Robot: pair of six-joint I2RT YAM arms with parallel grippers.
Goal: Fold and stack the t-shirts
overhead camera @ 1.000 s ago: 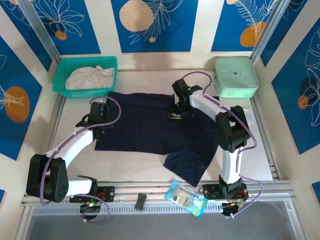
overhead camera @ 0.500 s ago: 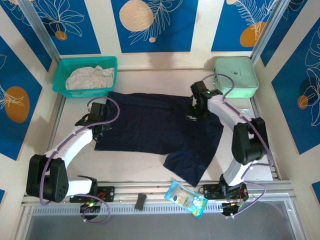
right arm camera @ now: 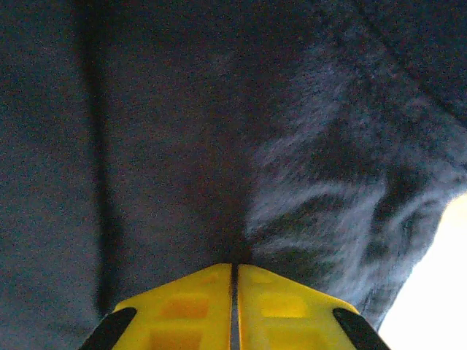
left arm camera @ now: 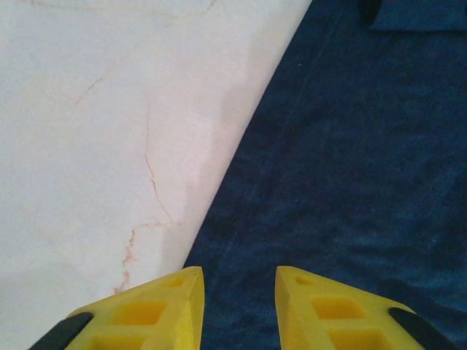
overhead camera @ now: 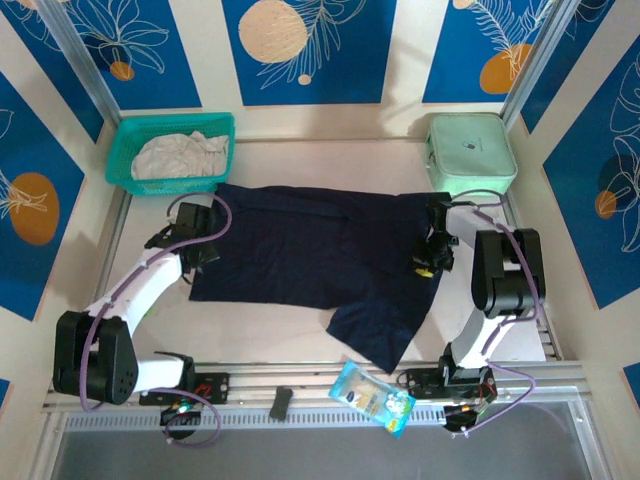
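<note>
Left pincer narrowly parted over navy t-shirt, 9 o'clock edge (bare table beside); right pincer seemingly pinches its 3 o'clock edge.

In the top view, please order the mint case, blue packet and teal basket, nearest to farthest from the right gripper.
1. Mint case, just beyond the right gripper.
2. Blue packet, near edge.
3. Teal basket, far left corner.

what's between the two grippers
The navy shirt, spread out, spans the stretch from left gripper to right gripper, in the top view.
</note>
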